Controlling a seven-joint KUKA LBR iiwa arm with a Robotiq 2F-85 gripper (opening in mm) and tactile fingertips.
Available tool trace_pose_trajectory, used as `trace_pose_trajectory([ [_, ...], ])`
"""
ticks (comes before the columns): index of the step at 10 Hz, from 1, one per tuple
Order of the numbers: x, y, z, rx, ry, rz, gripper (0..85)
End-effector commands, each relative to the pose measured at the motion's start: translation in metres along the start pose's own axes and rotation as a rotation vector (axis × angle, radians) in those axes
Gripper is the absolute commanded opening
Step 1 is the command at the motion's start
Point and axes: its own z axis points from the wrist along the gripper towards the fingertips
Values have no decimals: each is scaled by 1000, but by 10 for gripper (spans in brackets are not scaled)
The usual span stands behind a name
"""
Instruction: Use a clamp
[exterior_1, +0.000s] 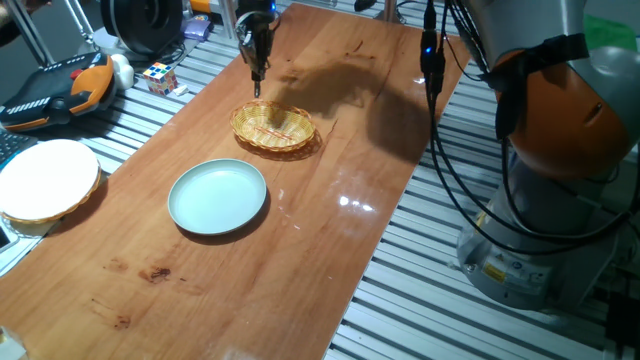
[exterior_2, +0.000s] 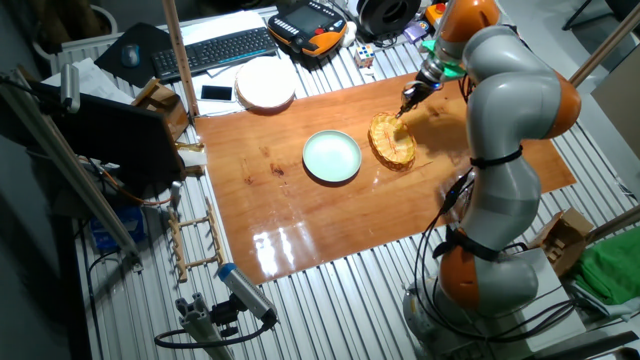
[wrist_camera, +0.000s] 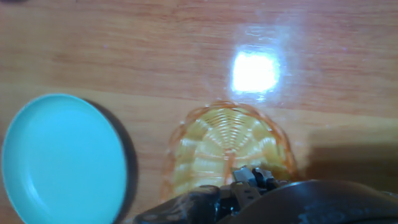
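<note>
No brand, label or writing is reading clearly anywhere in these views; the sticker on the robot's base (exterior_1: 497, 268) is showing only as a pale patch, too small to make out.

Going left to right in the one fixed view, a round whitish wicker-edged tray (exterior_1: 45, 180) is sitting on the slatted bench at the far left, off the wooden table (exterior_1: 330, 250). A colour cube (exterior_1: 160, 76) is resting behind it near an orange and black controller (exterior_1: 60, 90). On the table, a pale green plate (exterior_1: 217, 197) is lying nearest the camera, and the wicker basket (exterior_1: 273, 127) is lying just beyond it, the two apart. The gripper (exterior_1: 257, 82) is hanging above the far rim of the basket, pointing down. At the right, the grey and orange arm (exterior_1: 560, 90) is filling the frame edge.

The gripper's tip is showing in the hand view as a small dark-grey metal piece, over the basket's near edge. The fingers are looking pressed together, pinching nothing. In the other fixed view the gripper (exterior_2: 408, 100) is hovering at the basket (exterior_2: 391, 140), beside the plate (exterior_2: 331, 157).
</note>
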Motion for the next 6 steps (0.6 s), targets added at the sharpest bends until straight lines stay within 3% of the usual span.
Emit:
trace_pose_trajectory([
  [1,0,6,-1,7,-1,13,7],
  [6,9,47,9,47,-27,101,7],
])
